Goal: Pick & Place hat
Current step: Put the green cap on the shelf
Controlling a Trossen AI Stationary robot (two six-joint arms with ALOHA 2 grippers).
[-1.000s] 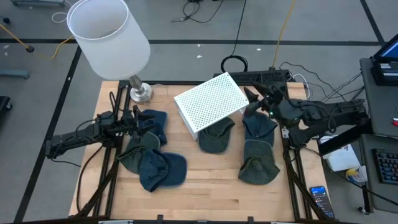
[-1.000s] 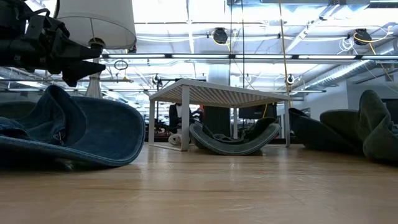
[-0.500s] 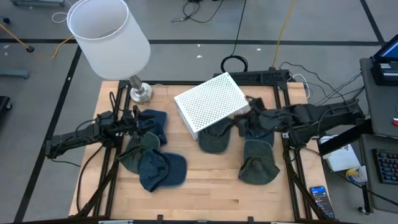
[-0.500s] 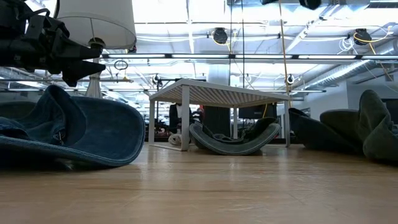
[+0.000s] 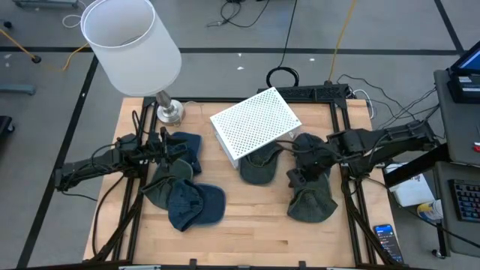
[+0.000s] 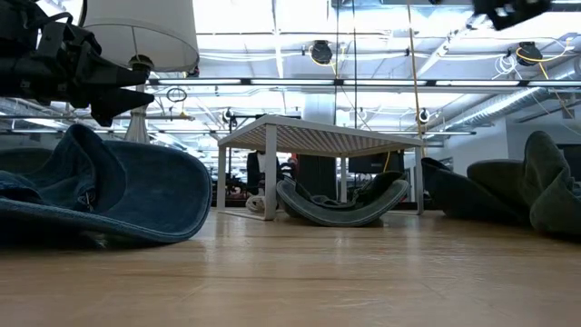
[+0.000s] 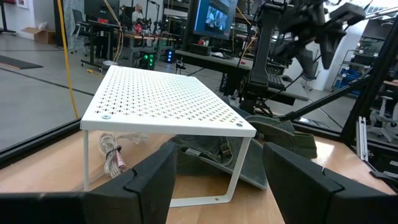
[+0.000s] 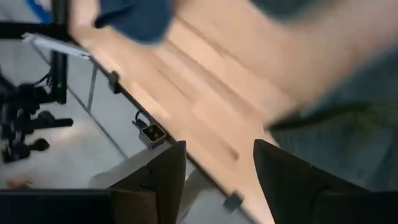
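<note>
Several soft hats lie on the wooden table. Two green hats lie at the right, one nearer the far edge [image 5: 309, 145] and one nearer the near edge [image 5: 313, 201]. A third green hat [image 5: 260, 163] lies half under the white perforated shelf [image 5: 253, 122]. Blue hats [image 5: 196, 205] and a green one [image 5: 159, 189] lie at the left. My right gripper [image 5: 295, 177] is open and empty, high over the right-hand green hats; its fingers show in the right wrist view [image 8: 214, 180]. My left gripper [image 5: 166, 144] is open, above a blue hat [image 5: 186, 146].
A white lamp [image 5: 131, 45] stands on its base [image 5: 169, 112] at the far left corner. Black rails [image 5: 346, 202] frame the table's sides. Cables lie along the far edge [image 5: 315, 91]. Bare wood shows along the near edge [image 5: 255, 232].
My right gripper has swung from beside the shelf's far right corner toward the table's near edge, and now hangs over the right-hand green hats, tipped downward. The hats have not moved.
</note>
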